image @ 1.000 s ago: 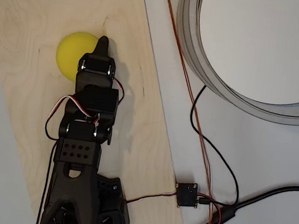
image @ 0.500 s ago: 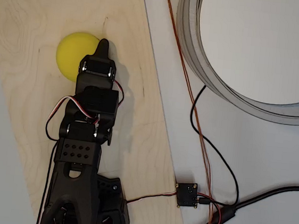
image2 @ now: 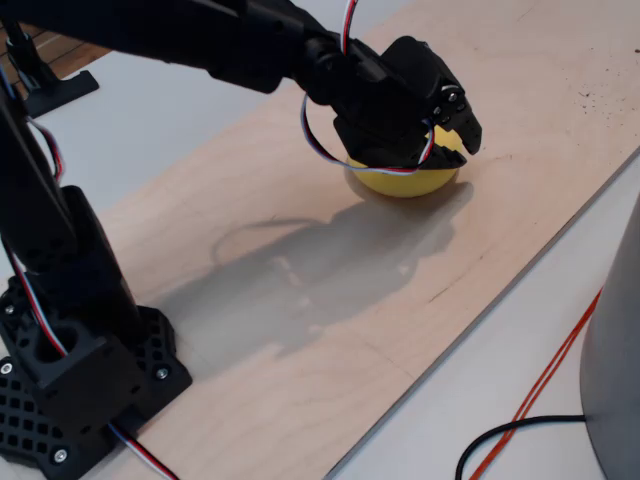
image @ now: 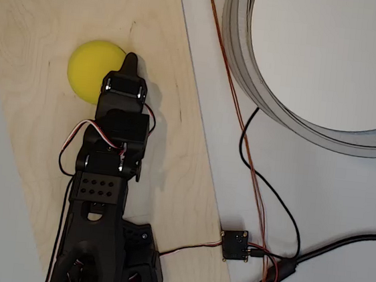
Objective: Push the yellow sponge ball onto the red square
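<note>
The yellow sponge ball rests on the pale wooden board, toward its left side in the overhead view. My black gripper is shut with nothing in it, its pointed tip against the ball's right edge. From the fixed view the gripper and wrist hang over the ball and hide its top. The red square is hidden or out of view.
A large grey ring-shaped container stands right of the board. Black and orange cables and a small connector board lie on the white table. My arm's base sits at the board's near end.
The ball has shifted slightly to the left in the overhead view. My gripper tip has drawn back a little toward the arm's base.
</note>
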